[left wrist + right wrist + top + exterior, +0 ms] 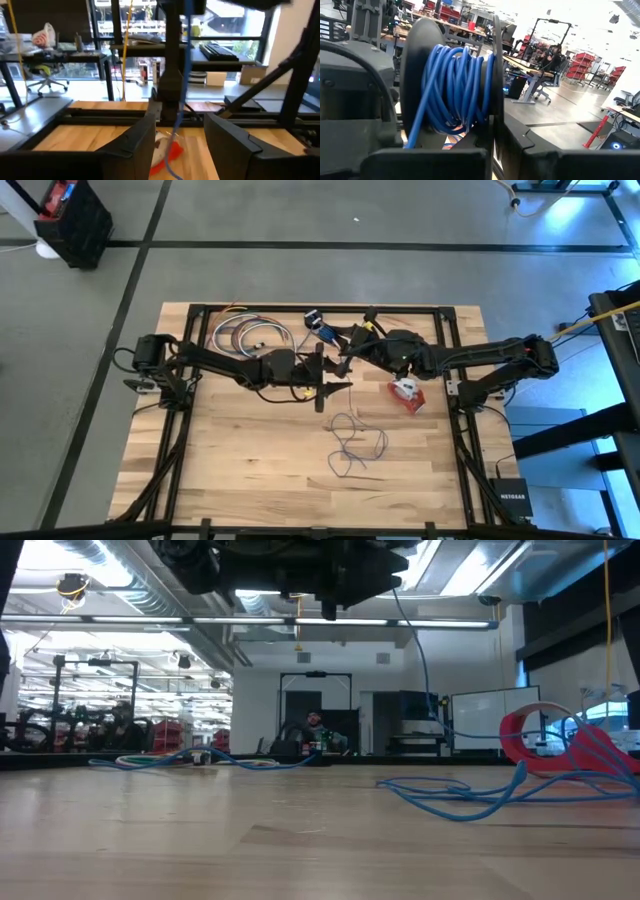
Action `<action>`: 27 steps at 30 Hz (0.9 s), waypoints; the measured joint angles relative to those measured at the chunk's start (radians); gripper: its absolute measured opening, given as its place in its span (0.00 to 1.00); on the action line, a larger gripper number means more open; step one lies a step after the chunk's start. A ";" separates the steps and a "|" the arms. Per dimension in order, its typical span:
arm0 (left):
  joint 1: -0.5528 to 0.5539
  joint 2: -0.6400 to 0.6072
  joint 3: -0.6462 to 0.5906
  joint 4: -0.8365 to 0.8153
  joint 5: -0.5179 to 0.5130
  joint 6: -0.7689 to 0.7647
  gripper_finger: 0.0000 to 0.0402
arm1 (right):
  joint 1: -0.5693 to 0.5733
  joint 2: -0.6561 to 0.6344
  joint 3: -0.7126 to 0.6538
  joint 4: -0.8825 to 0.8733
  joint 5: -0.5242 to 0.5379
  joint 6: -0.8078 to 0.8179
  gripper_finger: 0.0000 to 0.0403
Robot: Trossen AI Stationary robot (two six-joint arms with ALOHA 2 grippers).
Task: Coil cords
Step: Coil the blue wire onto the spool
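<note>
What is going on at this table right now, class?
Two robot arms meet above the middle of the wooden table. The right gripper is shut on a round black spool with several turns of blue cord wound round it. The left gripper hangs open beside it, the cord passing between its fingers. The loose rest of the cord lies tangled on the table, near a red-and-white ring-shaped object.

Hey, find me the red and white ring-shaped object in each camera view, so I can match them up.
High view: red-and-white ring-shaped object on the table, right of centre, under the right arm.
Low view: at the right edge, resting on the tabletop.
Left wrist view: low in the centre, between that gripper's fingers.
Right wrist view: not clearly visible.
Shared landmark: the blue cord lying beside it.
</note>
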 joint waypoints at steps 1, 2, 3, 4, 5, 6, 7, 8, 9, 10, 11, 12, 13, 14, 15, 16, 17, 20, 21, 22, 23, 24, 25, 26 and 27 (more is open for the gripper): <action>0.001 -0.001 0.000 0.003 -0.002 0.003 0.40 | 0.000 0.000 0.000 0.000 0.000 0.000 0.05; 0.002 -0.002 0.000 0.004 -0.002 0.005 0.39 | 0.000 0.000 0.000 0.000 0.000 0.000 0.05; 0.002 -0.003 0.000 0.004 -0.002 0.012 0.38 | 0.000 0.000 0.000 0.001 0.000 0.000 0.05; 0.003 -0.003 0.000 0.003 -0.002 0.023 0.36 | 0.000 0.000 0.000 0.001 0.000 0.000 0.05; 0.004 -0.003 0.000 0.000 -0.002 0.029 0.34 | 0.000 0.000 0.000 0.001 0.000 0.000 0.05; 0.005 -0.003 0.000 -0.003 -0.002 0.029 0.30 | 0.000 0.000 0.000 0.001 0.000 0.000 0.05; 0.008 -0.003 0.000 -0.004 -0.002 0.029 0.25 | 0.000 0.000 0.000 0.001 0.000 0.000 0.05; 0.011 -0.003 0.000 -0.007 -0.002 0.029 0.20 | 0.000 0.000 0.000 0.001 0.000 0.000 0.05; 0.015 -0.003 0.000 -0.009 -0.002 0.030 0.13 | 0.000 0.000 0.000 0.001 0.000 0.000 0.05; 0.018 -0.003 0.000 -0.011 -0.002 0.033 0.07 | 0.000 0.000 0.000 0.001 0.000 0.000 0.05; 0.021 -0.003 0.000 -0.013 -0.003 0.037 0.04 | 0.000 0.000 0.000 0.001 0.000 0.000 0.05; 0.024 -0.003 0.000 -0.016 -0.003 0.038 0.03 | 0.000 0.000 0.000 0.002 0.000 -0.001 0.05; 0.027 -0.003 0.000 -0.022 -0.006 0.038 0.03 | 0.000 0.000 0.000 0.001 0.000 0.000 0.05; 0.031 -0.003 0.000 -0.032 -0.010 0.039 0.03 | 0.001 0.000 0.000 0.002 0.000 -0.001 0.05; 0.036 -0.003 0.000 -0.046 -0.019 0.042 0.02 | 0.009 -0.001 0.000 0.001 0.000 -0.001 0.05; 0.039 -0.003 0.000 -0.060 -0.027 0.050 0.01 | 0.017 -0.004 0.000 -0.001 0.001 -0.004 0.05; 0.043 -0.003 0.000 -0.074 -0.037 0.056 0.01 | 0.024 -0.008 -0.001 -0.001 0.001 -0.011 0.05; 0.057 -0.007 0.002 -0.114 -0.101 0.057 0.01 | 0.062 -0.030 -0.003 -0.016 0.008 -0.053 0.05; 0.061 -0.013 0.003 -0.136 -0.117 0.059 0.01 | 0.076 -0.038 -0.003 -0.025 0.027 -0.063 0.05; 0.063 -0.019 0.003 -0.161 -0.122 0.062 0.01 | 0.090 -0.046 -0.003 -0.041 0.046 -0.078 0.05; 0.063 -0.022 0.003 -0.181 -0.125 0.067 0.01 | 0.103 -0.054 -0.003 -0.059 0.068 -0.086 0.05; 0.061 -0.031 0.003 -0.200 -0.127 0.075 0.01 | 0.112 -0.063 -0.003 -0.078 0.087 -0.090 0.05; 0.059 -0.041 0.003 -0.226 -0.130 0.080 0.01 | 0.124 -0.072 -0.003 -0.104 0.109 -0.096 0.05; 0.057 -0.054 0.002 -0.247 -0.133 0.084 0.01 | 0.135 -0.080 -0.003 -0.125 0.124 -0.100 0.05; 0.057 -0.071 0.002 -0.277 -0.138 0.090 0.01 | 0.145 -0.088 -0.003 -0.148 0.137 -0.101 0.05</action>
